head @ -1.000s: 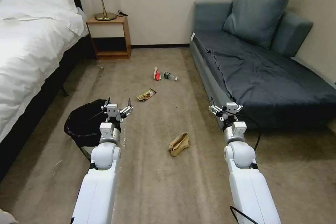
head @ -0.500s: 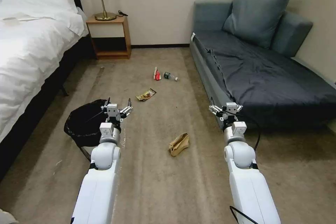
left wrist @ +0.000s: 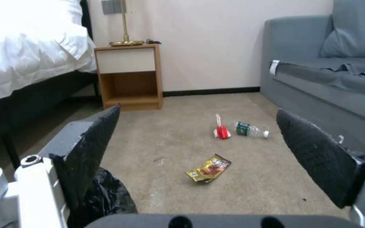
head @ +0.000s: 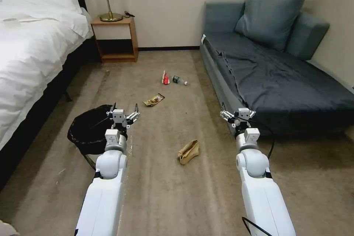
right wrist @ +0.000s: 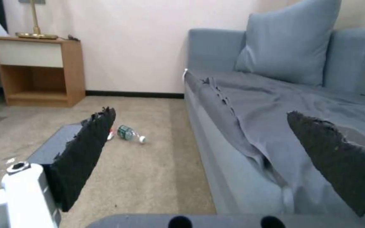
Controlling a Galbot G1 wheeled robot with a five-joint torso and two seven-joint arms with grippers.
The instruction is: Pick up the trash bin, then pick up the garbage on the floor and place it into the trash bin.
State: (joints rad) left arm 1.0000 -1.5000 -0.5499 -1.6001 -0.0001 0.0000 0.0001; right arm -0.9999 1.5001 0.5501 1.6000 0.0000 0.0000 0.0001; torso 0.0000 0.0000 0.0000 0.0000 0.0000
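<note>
Brown crumpled paper bag point(head: 188, 151) lay nearest on carpet between both wide-open grippers, left gripper point(head: 123, 114) beside the black-lined trash bin point(head: 89, 129), right gripper point(head: 238, 113) by the sofa point(head: 280, 81). Farther off lay snack wrapper point(left wrist: 209, 167), red packet point(left wrist: 221, 130), bottle point(right wrist: 130, 134); seen closer from the wrists.

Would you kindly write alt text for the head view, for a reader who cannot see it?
Two white robot arms reach over a beige carpet, the left gripper open beside the trash bin and the right gripper open beside a grey sofa. A paper bag, snack wrapper, red packet and bottle lie ahead.
</note>
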